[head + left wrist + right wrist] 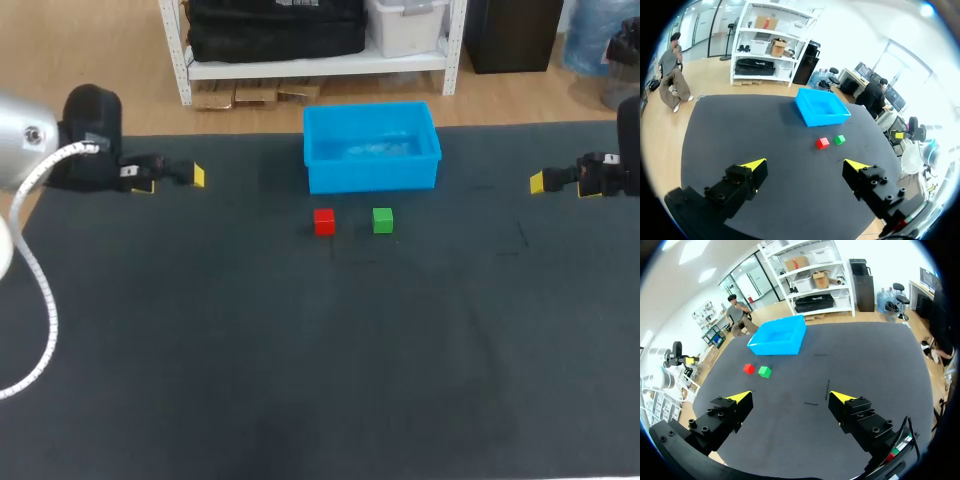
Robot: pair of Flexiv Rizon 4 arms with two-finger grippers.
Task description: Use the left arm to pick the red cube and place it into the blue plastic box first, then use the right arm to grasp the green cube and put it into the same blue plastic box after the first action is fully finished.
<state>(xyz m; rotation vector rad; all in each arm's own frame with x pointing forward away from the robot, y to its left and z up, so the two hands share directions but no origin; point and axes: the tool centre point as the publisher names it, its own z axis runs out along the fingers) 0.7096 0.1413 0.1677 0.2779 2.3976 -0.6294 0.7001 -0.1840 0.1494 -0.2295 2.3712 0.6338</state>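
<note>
Red and square-edged, the small red cube [324,221] sat on the dark cloth-covered counter [300,380], just in front of the open blue plastic box [370,175]. The small green cube [383,220] lay near it on the right, apart from it. The left arm [90,140] hung at the counter's left edge, well apart from the 2 cubes, its jaws spread wide and holding nothing. The right arm [610,175] hung at the far right, its jaws likewise released. The step in hand looked to be the left arm's reach for the red cube. It would do best to come straight down with 1 finger in the gap between the cubes, so the green cube is not nudged. The cloth looked flat and matte, likely to keep a cube from sliding. The box's near wall stood close behind the cubes, so the lift would need height before crossing the rim.
</note>
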